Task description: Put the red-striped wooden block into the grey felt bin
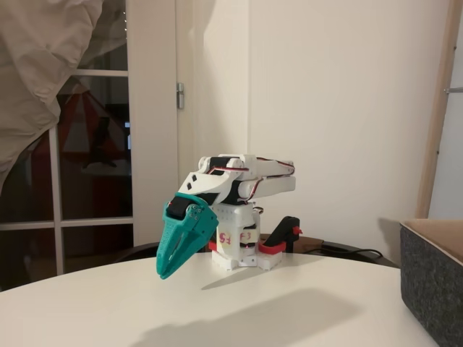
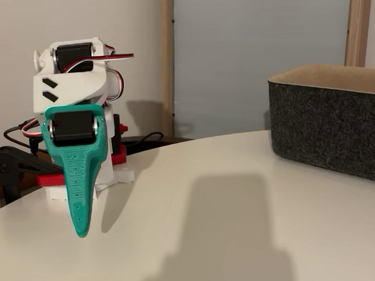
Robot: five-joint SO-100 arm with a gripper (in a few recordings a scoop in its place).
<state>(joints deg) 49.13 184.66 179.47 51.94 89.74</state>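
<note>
Hidden or cut off: the grey felt bin (image 1: 434,289) is cropped by the right edge in both fixed views, so its full width cannot be made out; its floor is hidden behind the near wall. The arm's base (image 1: 239,253) is partly covered by the gripper in a fixed view (image 2: 81,180).
Table (image 1: 239,303): a broad white top with a smooth matte surface and a curved far edge; soft shadows are cast across it.
Grey felt bin: a large boxy container of dark speckled charcoal felt (image 2: 335,130) with thick, straight walls; a light tan inner face is seen along the rim. It stands on the table's right side in both views, well apart from the arm.
Arm (image 1: 242,177): white plastic links folded flat over the base, with black servo bodies and red and white wires showing near the top (image 2: 82,64).
Gripper (image 1: 181,246): teal plastic, tapering to a point and hung downward just above the table; its jaws are seen brought together, with nothing held between them.
Clamp (image 1: 278,242): a red and black plastic part fixed at the base against the table edge.
Red-striped wooden block: it cannot be made out on the table or in the bin.
</note>
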